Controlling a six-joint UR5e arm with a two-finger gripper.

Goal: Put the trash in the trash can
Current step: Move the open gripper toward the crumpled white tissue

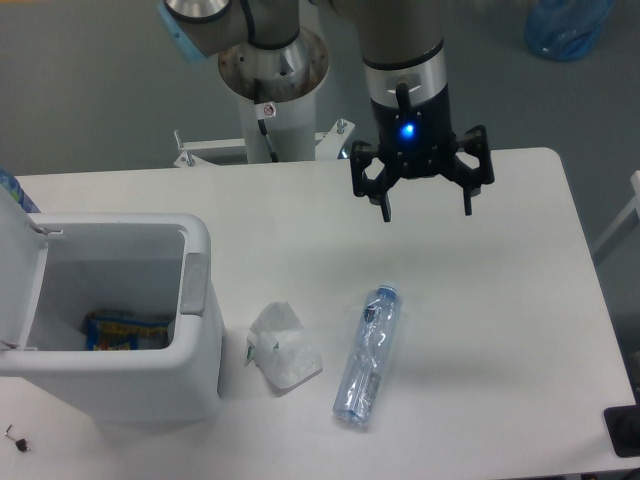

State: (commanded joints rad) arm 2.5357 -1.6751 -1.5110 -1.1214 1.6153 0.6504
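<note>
Grey flooring surrounds a white worktop [500, 330] that carries everything in play. Above its far side hangs the end effector [427, 208], fingers spread wide and pointing down, with nothing between them and a blue light glowing on its body.

Far off to the lower left of the end effector, at the worktop's near corner, stands the trash can [150, 375], a boxy white bin with its lid [20, 275] swung open to the side and a grey tab [194, 283] on the rim facing the trash. Something with a colourful printed wrapper already lies at its bottom [125, 330].

Below the end effector and slightly to its left, nearer the camera, lies the crushed clear bottle [368, 353], stretched lengthwise with its cap end toward the arm. Further left of that, just beside the can's wall, sits the crumpled white wrapper [282, 347] with a small green mark.

Both pieces of trash are outside the can, so the job looks to be at its start: an approach before the first pick. The bottle seems the closer target; the next move probably calls for travelling toward the camera, lining the fingers across the bottle's narrow width, then lowering around it.
</note>
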